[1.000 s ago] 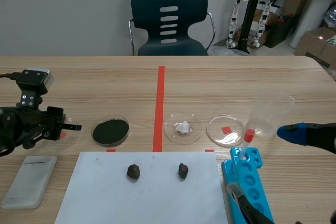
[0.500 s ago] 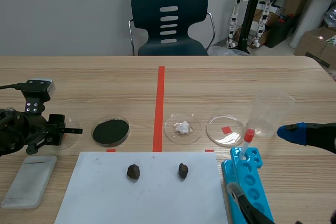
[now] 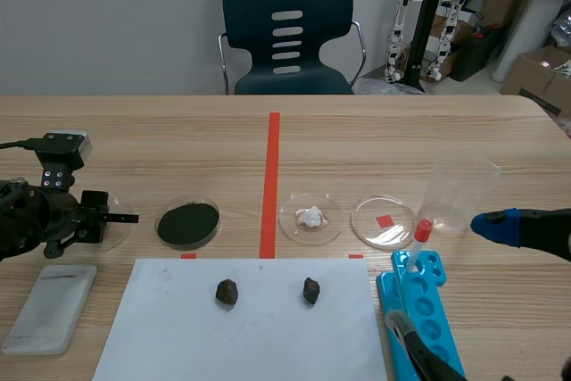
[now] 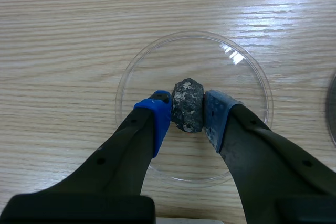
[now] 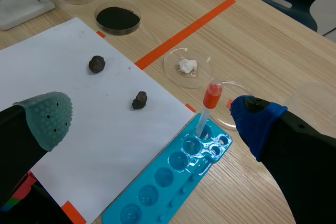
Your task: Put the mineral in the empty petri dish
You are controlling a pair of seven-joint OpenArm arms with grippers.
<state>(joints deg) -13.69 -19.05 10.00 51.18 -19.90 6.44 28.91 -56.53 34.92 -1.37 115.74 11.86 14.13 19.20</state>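
Note:
My left gripper (image 4: pixel 188 113) is shut on a dark speckled mineral (image 4: pixel 188 103), pinched between its blue pads just over the middle of a clear petri dish (image 4: pixel 210 59). In the scene view this gripper (image 3: pixel 122 218) is at the table's far left, over that dish (image 3: pixel 114 235). Two more dark minerals (image 3: pixel 227 291) (image 3: pixel 311 290) lie on the white sheet (image 3: pixel 178 336). My right gripper (image 5: pixel 152 116) stands open above the blue rack, holding nothing.
In a row right of the left gripper stand a dish of black powder (image 3: pixel 188 223), a dish with a white lump (image 3: pixel 310 218) and a clear dish (image 3: pixel 383 221). A beaker (image 3: pixel 459 195), a blue rack (image 3: pixel 419 310) with a red-capped tube (image 3: pixel 422 233), and a white pad (image 3: pixel 52 306) also sit here.
The left arm has sunk lower toward the table with the mineral in its grip. The right arm has not moved.

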